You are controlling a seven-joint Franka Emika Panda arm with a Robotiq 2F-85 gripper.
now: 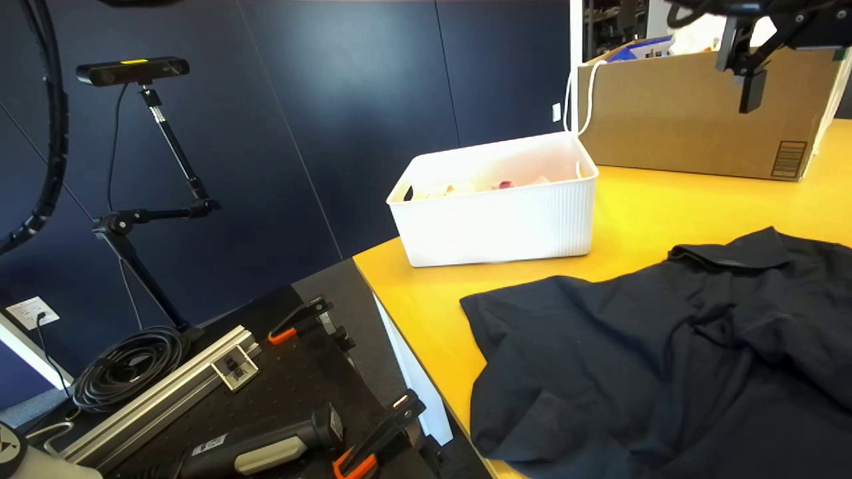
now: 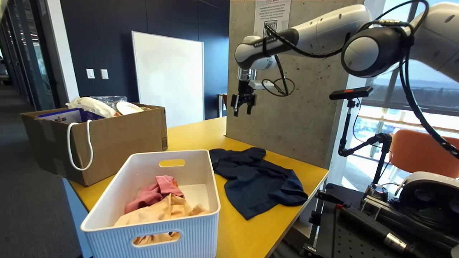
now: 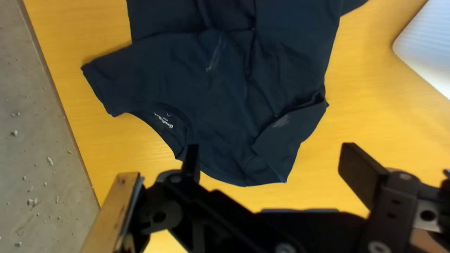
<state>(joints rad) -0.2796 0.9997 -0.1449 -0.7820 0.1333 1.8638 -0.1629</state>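
High over the yellow table (image 2: pixel 245 234), near the edge that meets the concrete pillar (image 2: pixel 301 122), the gripper (image 2: pixel 242 111) hangs with its fingers (image 3: pixel 360 172) spread wide, gripping only air. Below lies a rumpled navy shirt (image 2: pixel 263 182), reaching close to the edge beside the black cart (image 2: pixel 353 234). A white basket (image 2: pixel 200 234) stands near that edge's corner away from the pillar, with pink cloth (image 2: pixel 148 197) and peach cloth (image 2: pixel 157 211) inside. Along the edge opposite the pillar sits an open cardboard box (image 2: pixel 122 134).
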